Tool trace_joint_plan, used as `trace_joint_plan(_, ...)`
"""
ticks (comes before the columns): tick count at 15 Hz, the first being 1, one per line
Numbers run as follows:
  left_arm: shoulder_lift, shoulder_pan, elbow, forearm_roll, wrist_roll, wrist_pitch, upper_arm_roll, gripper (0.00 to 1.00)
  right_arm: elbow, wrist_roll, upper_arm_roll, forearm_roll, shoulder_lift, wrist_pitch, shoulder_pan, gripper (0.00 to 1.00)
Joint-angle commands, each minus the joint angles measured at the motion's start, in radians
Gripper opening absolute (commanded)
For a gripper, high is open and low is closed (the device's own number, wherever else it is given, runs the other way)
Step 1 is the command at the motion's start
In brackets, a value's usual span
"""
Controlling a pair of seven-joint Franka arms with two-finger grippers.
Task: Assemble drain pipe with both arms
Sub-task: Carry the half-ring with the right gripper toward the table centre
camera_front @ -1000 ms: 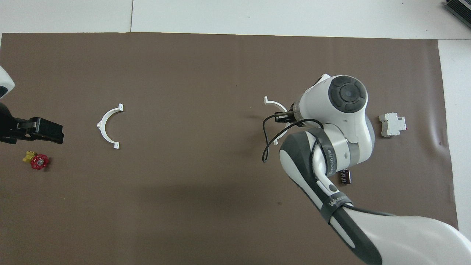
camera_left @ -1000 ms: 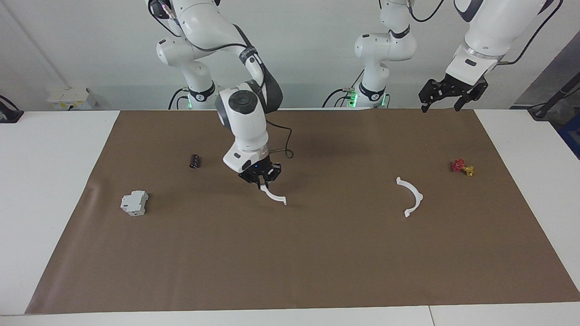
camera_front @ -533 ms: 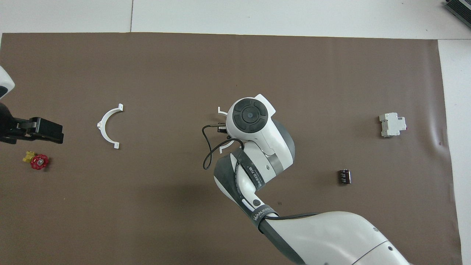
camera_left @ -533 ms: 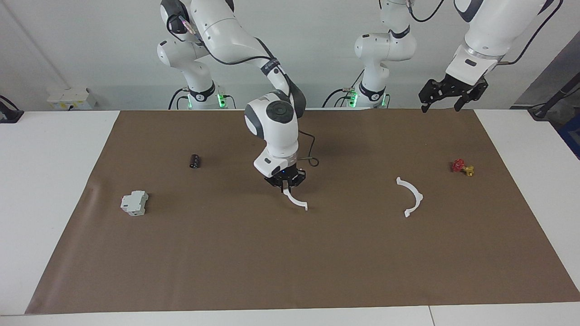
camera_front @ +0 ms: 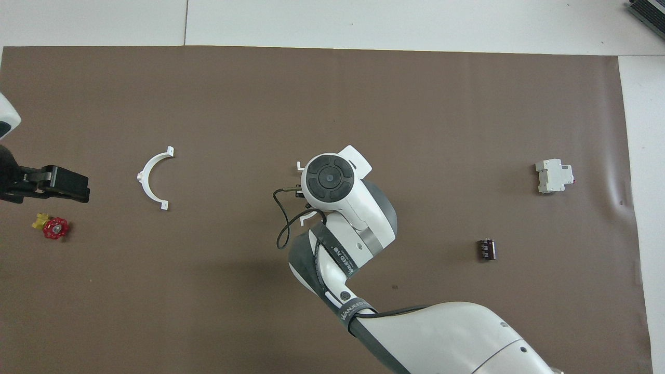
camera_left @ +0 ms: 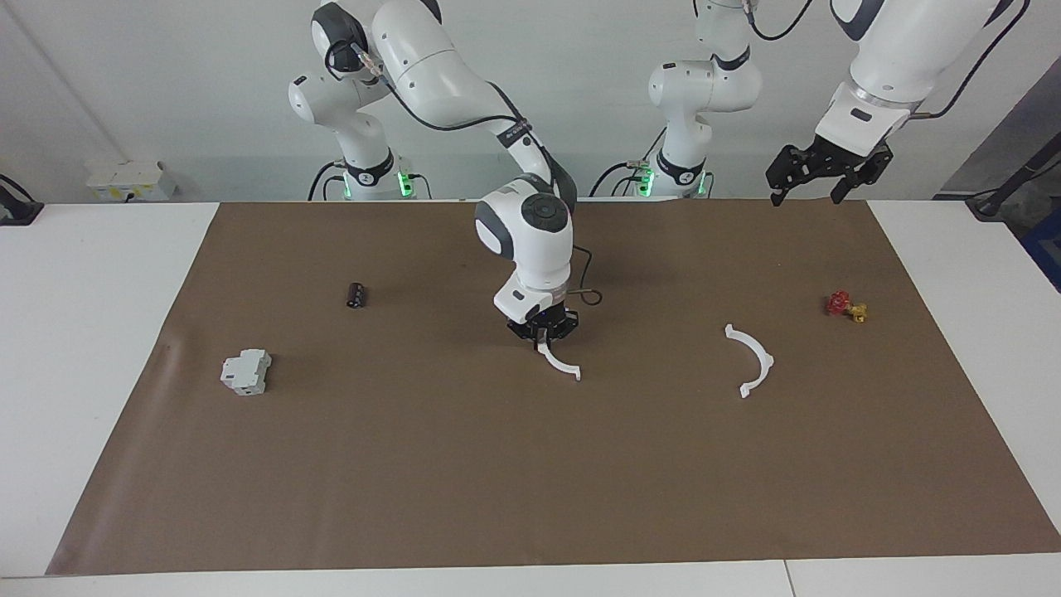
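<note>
My right gripper (camera_left: 543, 335) is shut on the middle of a white half-ring arc (camera_left: 560, 364) and holds it low over the middle of the brown mat (camera_left: 530, 481). In the overhead view the arm hides most of this arc; only its end tabs (camera_front: 300, 166) show. The other half-ring arc (camera_left: 750, 361) lies flat on the mat toward the left arm's end, also in the overhead view (camera_front: 152, 176). My left gripper (camera_left: 816, 184) is open and empty, raised over the mat's edge at the left arm's end, and waits; it also shows in the overhead view (camera_front: 52, 183).
A grey-white boxy block (camera_left: 245, 371) and a small black cylinder (camera_left: 356, 294) lie toward the right arm's end. A red and yellow valve piece (camera_left: 845, 306) lies near the left arm's end, beside the free arc.
My right gripper has carried its half-ring arc from near the black cylinder toward the middle of the mat, closer to the other arc. The left arm has not moved.
</note>
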State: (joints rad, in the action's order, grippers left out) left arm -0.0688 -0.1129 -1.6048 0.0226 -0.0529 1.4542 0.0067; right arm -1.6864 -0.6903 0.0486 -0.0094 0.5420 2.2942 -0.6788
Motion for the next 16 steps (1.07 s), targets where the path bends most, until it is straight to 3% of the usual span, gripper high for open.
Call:
trace_joint_plan(1,-0.009,-0.002,-0.012,0.007,-0.013,0.005,0.003,1.0,-0.016,-0.044,0.004,-0.032,-0.007,0.013,-0.004,0.98)
trace_joint_plan(4,-0.009,-0.001,-0.014,0.007,-0.013,0.005,0.003,1.0,0.004,-0.044,0.016,-0.03,-0.017,-0.022,0.002,1.0)
trace_joint_plan(6,-0.009,0.013,-0.02,0.014,-0.018,0.04,0.004,1.0,0.004,-0.034,0.025,-0.038,-0.081,-0.054,0.048,1.0)
trace_joint_plan(9,-0.052,0.055,-0.186,0.013,-0.015,0.289,0.003,1.0,0.004,0.062,0.024,-0.043,-0.17,-0.128,0.166,1.0)
trace_joint_plan(11,-0.045,0.047,-0.243,0.013,-0.009,0.386,0.003,1.0,0.004,0.164,0.024,-0.041,-0.221,-0.183,0.249,1.0)
trace_joint_plan(15,0.058,0.044,-0.276,0.013,-0.001,0.527,0.002,1.0,0.001,0.383,0.022,-0.029,-0.324,-0.297,0.405,1.0)
trace_joint_plan(16,0.076,0.051,-0.324,0.013,0.004,0.601,0.003,1.0,0.001,0.431,0.022,-0.024,-0.348,-0.336,0.439,1.0)
